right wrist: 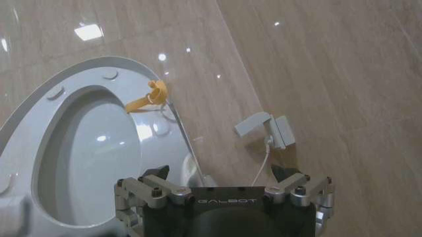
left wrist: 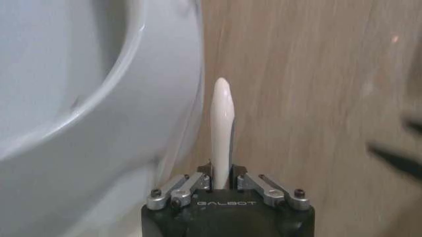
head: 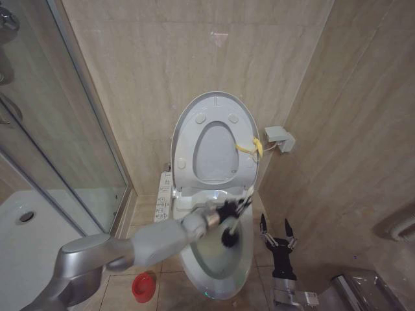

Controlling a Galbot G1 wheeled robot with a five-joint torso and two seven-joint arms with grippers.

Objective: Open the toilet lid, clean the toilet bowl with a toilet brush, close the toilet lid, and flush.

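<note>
Because the large glossy white plastic toilet lid point(head: 214, 103) stands raised against the beige tiled wall point(head: 162, 58), with the white seat ring point(head: 217, 152) folded up against it, the elongated white ceramic toilet bowl point(head: 217, 265) lies open from above — which is why the brush can work inside it. Reaching in from the bowl's left rim, the left gripper point(head: 241, 205) is clamped on the thin light-coloured handle of the small toilet brush point(head: 229, 236); its round black bristle head hangs inside the bowl near the right-hand wall, low enough, I judge, to scrub the basin. From the left wrist, that pale handle point(left wrist: 222, 133) rises straight out between the closed fingers. Meanwhile the right gripper point(head: 277, 228) waits beside the bowl's right edge with its fingers spread and nothing in them, clear of the scrubbing. On the floor by the bowl's front-left corner sits a small round red cup-shaped holder point(head: 143, 286) — probably left close for the brush's return.
</note>
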